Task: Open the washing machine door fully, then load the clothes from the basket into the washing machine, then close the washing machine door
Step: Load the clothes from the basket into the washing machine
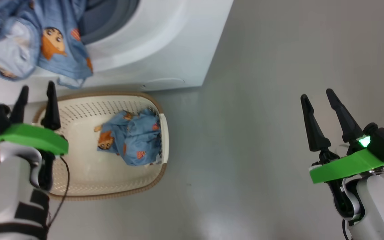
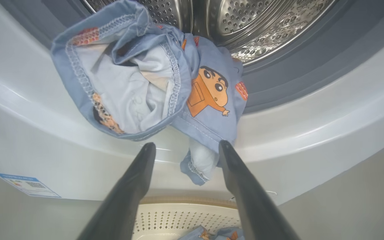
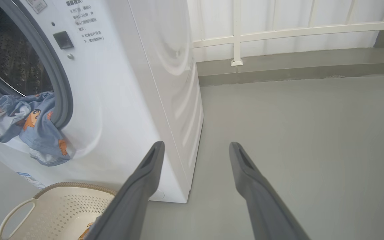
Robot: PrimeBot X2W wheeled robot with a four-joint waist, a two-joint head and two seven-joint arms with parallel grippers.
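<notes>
- Head view: left fingers (image 1: 50, 96) spread wide, empty, at 9 o'clock by the basket (image 1: 85, 173).
- At 3 o'clock, right fingers (image 1: 308, 111) equally wide, empty, above the floor (image 1: 245, 133).
- One blue garment (image 1: 62, 50) drapes over the washing machine (image 1: 165, 50) lip at 11 o'clock; a second garment (image 1: 130, 136) lies in the basket.

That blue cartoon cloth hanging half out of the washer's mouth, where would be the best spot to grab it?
Probably the bunched middle of the cloth where it crosses the white lip, coming straight from the front. Its tail dangles outside, so pinching high lets the open left gripper push everything into the drum.
</notes>
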